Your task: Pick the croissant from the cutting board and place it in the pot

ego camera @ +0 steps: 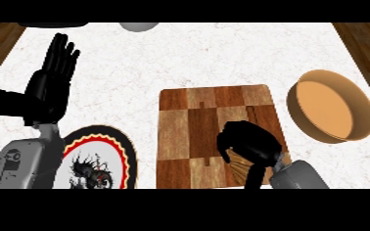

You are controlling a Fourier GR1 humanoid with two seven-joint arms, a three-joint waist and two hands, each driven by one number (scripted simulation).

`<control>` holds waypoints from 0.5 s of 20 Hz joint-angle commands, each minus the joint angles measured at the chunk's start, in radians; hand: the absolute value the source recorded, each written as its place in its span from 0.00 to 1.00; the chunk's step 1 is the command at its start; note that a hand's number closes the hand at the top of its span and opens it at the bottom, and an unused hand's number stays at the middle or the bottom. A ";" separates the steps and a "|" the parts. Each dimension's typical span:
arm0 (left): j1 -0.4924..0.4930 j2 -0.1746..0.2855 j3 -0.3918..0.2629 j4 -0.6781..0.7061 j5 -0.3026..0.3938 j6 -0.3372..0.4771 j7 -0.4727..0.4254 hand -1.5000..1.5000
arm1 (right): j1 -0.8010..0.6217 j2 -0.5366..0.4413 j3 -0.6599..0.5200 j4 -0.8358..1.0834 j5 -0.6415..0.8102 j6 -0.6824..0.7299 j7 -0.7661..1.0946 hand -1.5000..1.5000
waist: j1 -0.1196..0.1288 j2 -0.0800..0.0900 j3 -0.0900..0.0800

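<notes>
Your left hand (51,85) stood open, fingers up, at the left of the worktop (217,54), just above a patterned plate (119,149). On the cutting board (192,127), your right hand (249,142) was curled round the croissant (239,166), near the board's lower right corner. I judge this was the grasp step. Next you needed to lift it and carry it right to the pot (325,105).

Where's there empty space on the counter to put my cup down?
Biggest bare patch: the white counter above the cutting board, between the open left hand and the pot. The board's upper half is bare too. Crowded: the board's lower right, where the right hand curls over the croissant, and the narrow gap beside the plate.
</notes>
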 commanded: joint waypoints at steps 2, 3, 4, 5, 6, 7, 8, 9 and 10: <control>0.036 0.026 0.036 -0.046 0.027 -0.038 0.021 0.50 | 0.075 0.036 0.024 -0.011 0.047 -0.073 -0.003 1.00 | 0.003 0.008 0.011; 0.050 0.003 0.021 -0.024 0.008 -0.031 -0.030 0.50 | 0.092 0.025 -0.001 -0.030 0.038 -0.091 -0.007 1.00 | 0.001 0.008 0.011; 0.046 -0.019 -0.011 -0.064 -0.018 0.005 0.003 0.50 | 0.131 0.033 0.018 -0.124 0.060 -0.087 0.054 1.00 | -0.002 0.006 0.011; 0.038 -0.020 0.001 0.011 -0.023 -0.006 -0.048 0.50 | 0.095 0.049 0.027 -0.177 0.088 -0.054 0.110 1.00 | -0.004 0.007 0.010; 0.047 -0.004 0.026 0.005 0.015 -0.039 -0.049 0.50 | 0.080 0.006 -0.035 -0.132 0.072 -0.107 0.042 1.00 | -0.001 0.008 0.011; 0.098 -0.045 -0.012 -0.003 -0.016 -0.026 -0.102 0.50 | 0.101 0.006 -0.054 -0.192 0.055 -0.085 0.076 1.00 | -0.003 0.007 0.010; -0.021 0.009 0.030 -0.040 0.019 -0.007 0.061 0.50 | 0.099 0.056 -0.032 -0.238 0.063 -0.063 0.139 1.00 | -0.004 0.006 0.011; 0.001 0.005 0.030 0.009 0.013 -0.030 -0.006 0.50 | 0.109 0.078 -0.007 -0.281 0.109 -0.035 0.223 1.00 | -0.006 0.007 0.010; 0.054 -0.038 -0.015 -0.041 -0.030 0.013 -0.016 0.50 | 0.186 0.138 0.078 -0.338 0.171 -0.057 0.316 1.00 | -0.009 0.003 0.010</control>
